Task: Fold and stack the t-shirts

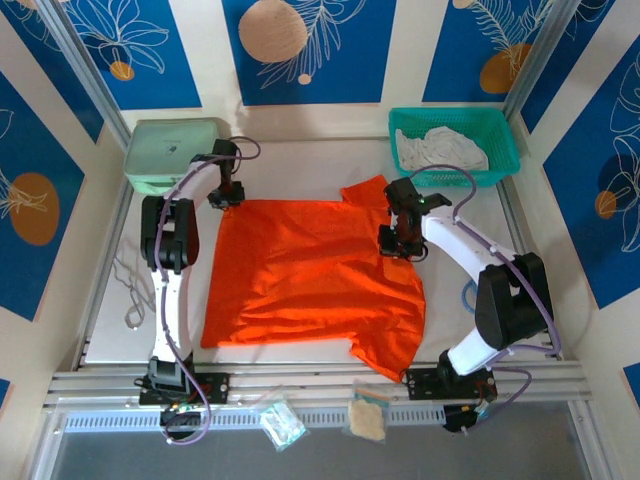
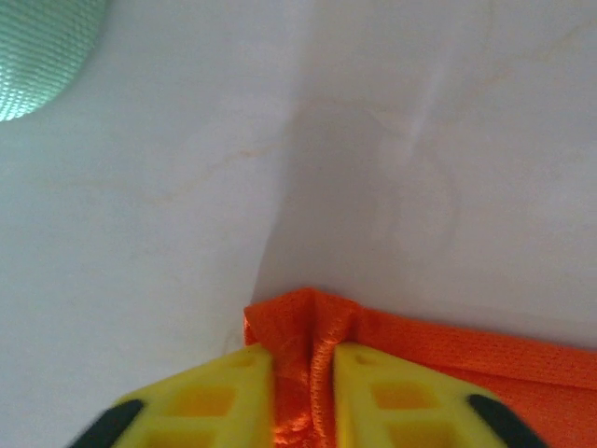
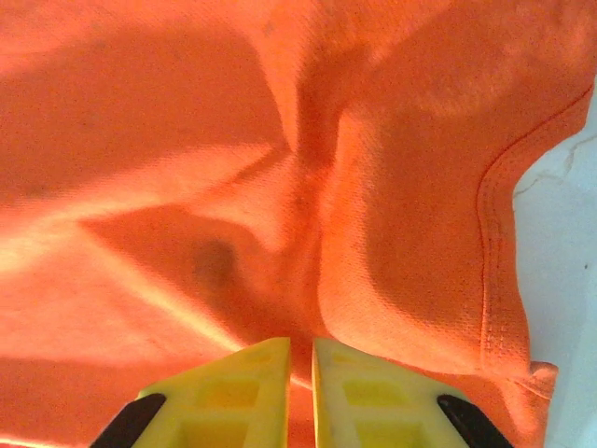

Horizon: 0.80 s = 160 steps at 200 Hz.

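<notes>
At the orange t-shirt's (image 1: 310,280) 10 and 2 o'clock edges, the left end effector (image 1: 228,196) clamps cloth and the right end effector (image 1: 400,240) moves above it, apparently to fold it over.

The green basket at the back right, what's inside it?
Crumpled white cloth lies in the basket. Whether anything lies beneath it is hidden by the cloth.

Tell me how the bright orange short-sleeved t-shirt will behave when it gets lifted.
The bright orange short-sleeved t-shirt is probably floppy: it lies wrinkled and bunches into a ridge in the left gripper. It is likely light, given its thin mesh weave. Pinched only by the left gripper and the right gripper, its middle would likely sag.
</notes>
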Each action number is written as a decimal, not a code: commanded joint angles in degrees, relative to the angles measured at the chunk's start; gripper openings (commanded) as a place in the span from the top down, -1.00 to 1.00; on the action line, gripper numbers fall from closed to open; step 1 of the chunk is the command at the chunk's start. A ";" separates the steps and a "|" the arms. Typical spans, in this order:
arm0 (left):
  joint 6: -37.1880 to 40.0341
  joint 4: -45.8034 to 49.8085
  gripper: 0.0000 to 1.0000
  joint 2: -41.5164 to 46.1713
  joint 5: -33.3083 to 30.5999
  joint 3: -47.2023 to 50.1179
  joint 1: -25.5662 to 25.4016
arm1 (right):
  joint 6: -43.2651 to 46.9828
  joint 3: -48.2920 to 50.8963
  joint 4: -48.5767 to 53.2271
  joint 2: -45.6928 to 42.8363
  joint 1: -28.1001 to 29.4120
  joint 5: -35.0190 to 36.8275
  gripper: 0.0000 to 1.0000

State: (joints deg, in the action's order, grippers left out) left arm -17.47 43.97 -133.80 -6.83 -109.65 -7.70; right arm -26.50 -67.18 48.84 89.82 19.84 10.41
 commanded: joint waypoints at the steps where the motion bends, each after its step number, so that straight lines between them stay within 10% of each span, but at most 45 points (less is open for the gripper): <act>1: 0.17 1.89 0.78 -0.27 3.20 3.61 0.67 | 2.93 -6.12 1.67 1.36 -1.29 -1.92 0.59; 83: -2.93 -3.11 1.00 17.63 4.63 15.95 0.59 | 12.65 -37.21 3.81 29.77 -6.45 -1.56 -0.21; 160: -1.17 -1.30 1.00 15.04 2.42 13.68 0.59 | 17.83 -55.69 10.64 50.17 -6.55 7.72 -0.11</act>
State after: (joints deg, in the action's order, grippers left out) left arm -19.35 41.17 -117.34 -3.33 -94.32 -7.66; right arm -11.46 -120.25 55.99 138.47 13.32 14.83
